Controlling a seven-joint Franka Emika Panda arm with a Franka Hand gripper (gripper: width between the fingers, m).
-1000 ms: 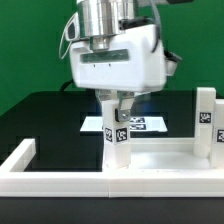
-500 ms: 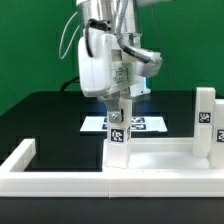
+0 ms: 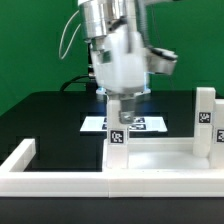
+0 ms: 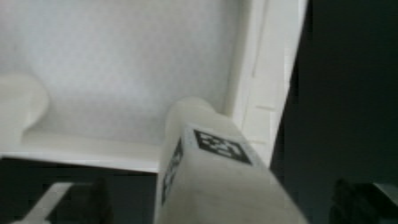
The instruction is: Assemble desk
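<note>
Your wrist has turned about the upright leg (image 3: 118,134) over the last second: a second ago the broad face of the hand looked at the camera, half a second ago it showed its side, and now it is turning back. The leg itself has stayed upright at the same corner of the desk top (image 3: 160,160), its tag facing the camera much as it did. Judging from that, you are screwing the leg into its corner, and this turn is one of several the joint will need.

The fingers (image 3: 119,104) come down onto the top of the leg and are opening around it, though the hand's body partly hides them. In the wrist view the leg (image 4: 217,170) fills the foreground, with the pale inside of the desk top (image 4: 125,70) behind it.

The desk top lies on the black tabletop (image 3: 45,115) against the white bar (image 3: 60,182) in front. A second leg (image 3: 205,120) stands at the exterior view's right. The marker board (image 3: 150,123) lies behind.
</note>
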